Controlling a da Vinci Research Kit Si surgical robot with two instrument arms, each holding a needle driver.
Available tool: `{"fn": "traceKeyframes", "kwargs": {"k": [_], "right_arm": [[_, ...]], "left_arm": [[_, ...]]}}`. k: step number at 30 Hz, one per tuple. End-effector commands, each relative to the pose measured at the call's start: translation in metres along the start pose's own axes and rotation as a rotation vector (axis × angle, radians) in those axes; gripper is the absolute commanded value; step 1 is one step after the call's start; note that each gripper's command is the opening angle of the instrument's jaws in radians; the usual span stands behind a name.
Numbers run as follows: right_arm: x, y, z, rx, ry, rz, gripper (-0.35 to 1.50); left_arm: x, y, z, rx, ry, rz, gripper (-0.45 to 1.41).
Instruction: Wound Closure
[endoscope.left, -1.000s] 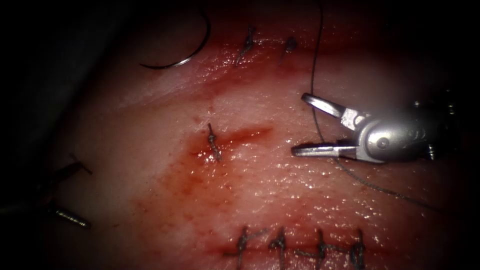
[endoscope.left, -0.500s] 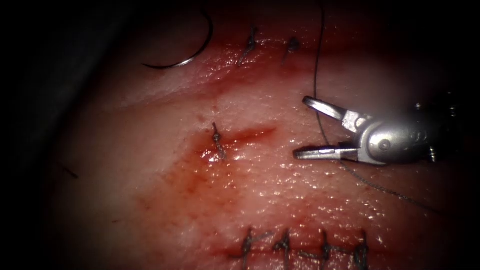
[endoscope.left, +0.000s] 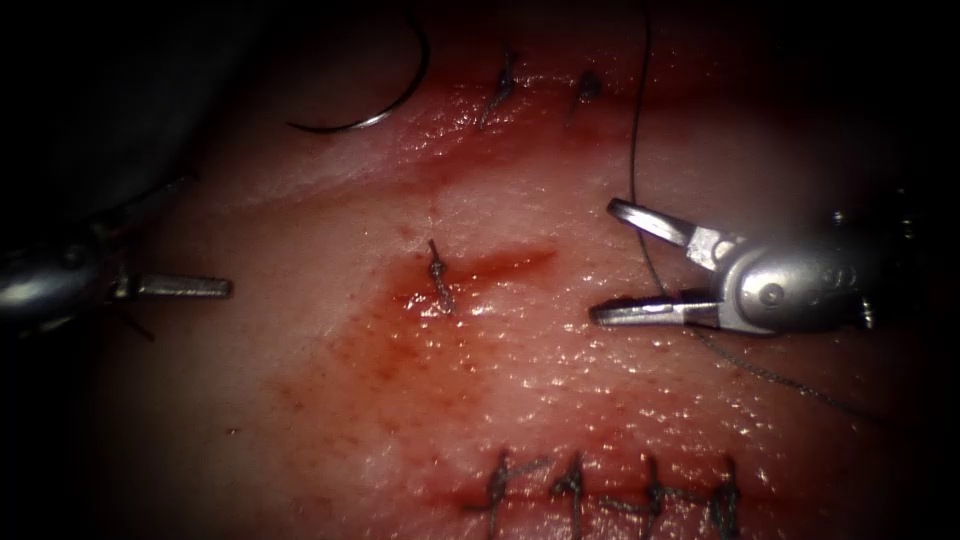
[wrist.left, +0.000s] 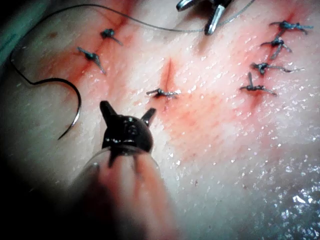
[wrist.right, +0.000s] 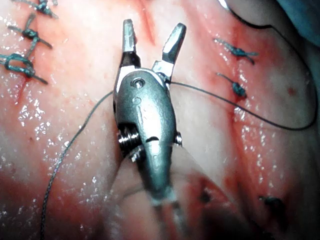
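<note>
The curved needle (endoscope.left: 385, 100) lies loose on the tissue (endoscope.left: 330, 420), far up and left of the cut (endoscope.left: 505, 264), held by neither tool and not in the tissue; it also shows in the left wrist view (wrist.left: 75, 107). One knotted stitch (endoscope.left: 437, 278) crosses the cut's left end. My right tool (endoscope.left: 604, 261) hovers right of the cut, jaws wide open. The thread (endoscope.left: 634, 150) runs down across the gap between them nearer the tips, unclamped, then trails to the lower right. My left tool (endoscope.left: 212, 238) is at the left, jaws open (wrist.left: 127, 109) and holding nothing.
A row of several finished stitches (endoscope.left: 610, 495) lies along the near edge, and two more knots (endoscope.left: 545, 85) sit at the far edge beside the needle. Red fluid stains the tissue around the middle cut. In the right wrist view the thread (wrist.right: 280, 125) loops past those two knots.
The left tool, at the lower left a second ago and gone half a second ago, has come back in higher up, reaching right. The right tool has barely moved.
</note>
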Motion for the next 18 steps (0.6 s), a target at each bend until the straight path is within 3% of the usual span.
{"fn": "traceKeyframes", "kwargs": {"k": [1, 5, 9, 18], "right_arm": [[-0.0002, -0.0003, 0.0005, 0.001, 0.003, 0.002, 1.43], [-0.0002, -0.0002, 0.0001, -0.001, 0.0, 0.002, 1.41], [-0.0002, -0.0002, 0.0001, -0.003, -0.003, 0.002, 1.41], [-0.0003, -0.0005, 0.0003, -0.006, -0.005, 0.006, 1.41]], "left_arm": [[-0.0003, -0.0002, 0.0019, 0.021, -0.024, 0.009, 0.7], [-0.0014, -0.0014, 0.0063, 0.079, -0.073, 0.045, 0.71], [-0.0029, -0.0022, 0.0094, 0.078, -0.103, 0.057, 0.7], [-0.0061, -0.0055, 0.0127, 0.061, -0.154, 0.061, 0.7]]}}
